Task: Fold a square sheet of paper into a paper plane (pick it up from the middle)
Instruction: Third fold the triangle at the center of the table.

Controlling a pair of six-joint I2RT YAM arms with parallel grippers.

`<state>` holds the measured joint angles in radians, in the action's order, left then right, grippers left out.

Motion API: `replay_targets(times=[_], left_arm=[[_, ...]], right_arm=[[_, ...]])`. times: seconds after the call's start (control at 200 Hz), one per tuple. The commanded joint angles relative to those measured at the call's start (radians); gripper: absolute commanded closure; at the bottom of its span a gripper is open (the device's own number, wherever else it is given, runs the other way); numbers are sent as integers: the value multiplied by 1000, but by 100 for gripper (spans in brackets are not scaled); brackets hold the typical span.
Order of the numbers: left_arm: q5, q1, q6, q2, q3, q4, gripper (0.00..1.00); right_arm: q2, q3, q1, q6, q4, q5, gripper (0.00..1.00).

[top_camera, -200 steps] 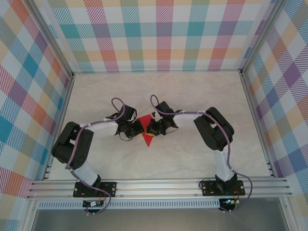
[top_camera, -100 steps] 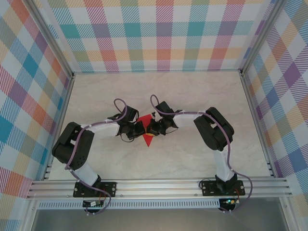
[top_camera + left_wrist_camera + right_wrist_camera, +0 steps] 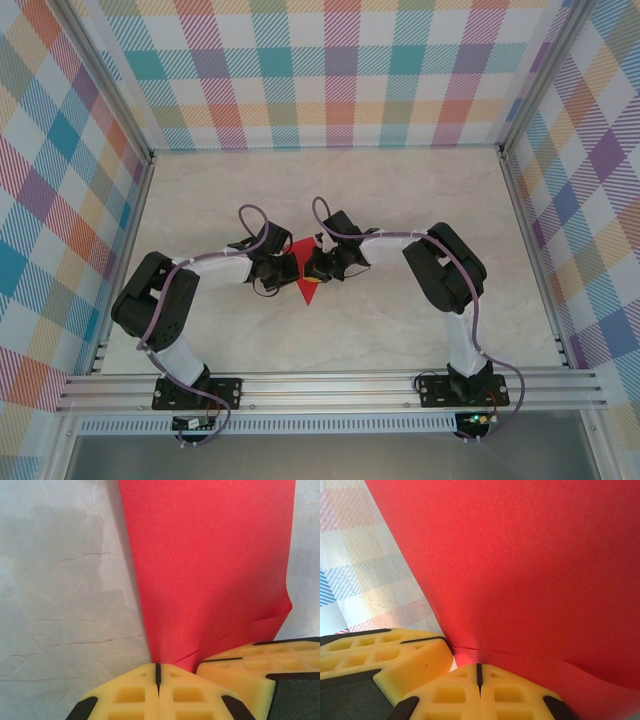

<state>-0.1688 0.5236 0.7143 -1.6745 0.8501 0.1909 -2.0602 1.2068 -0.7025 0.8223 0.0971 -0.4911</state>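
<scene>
Marble-patterned table, enclosed by checked walls. Left gripper: yellow fingers pressed together, clamped on the edge of the red sheet of paper. Right gripper: fingers likewise closed, pinching the same sheet from the opposite side. The two grippers meet tip to tip near the table's centre, and each wrist view shows the other's fingers just beside its own. The paper is folded to a pointed shape, tip toward the arm bases. A crease runs along the gripped edge. Whether the paper rests on the table cannot be determined.
</scene>
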Motion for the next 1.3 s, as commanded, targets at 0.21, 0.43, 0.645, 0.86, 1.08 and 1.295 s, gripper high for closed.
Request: replay_targets(times=[0.21,0.43,0.645,0.86,1.08,1.295], left_arm=[[-12,-4,14,74,3,-9,96],[-61,-4,28,51,-3,-37,97],[-63,-4,37,-6,-7,-46,99],[-37,-4,40,-48,-10,-41,100],[-9,-4,36,-50,-28,-20,100],[-4,-4,30,-52,-31,-13,100]], right_arm=[[-28,-37,-5,-15,80,72,99],[-26,-38,-6,-16,80,72,100],[-28,-40,-6,-14,79,72,100],[-23,-43,-6,-9,73,64,100],[45,-38,-5,2,35,4,99],[148,-55,-4,-10,2,-38,96]])
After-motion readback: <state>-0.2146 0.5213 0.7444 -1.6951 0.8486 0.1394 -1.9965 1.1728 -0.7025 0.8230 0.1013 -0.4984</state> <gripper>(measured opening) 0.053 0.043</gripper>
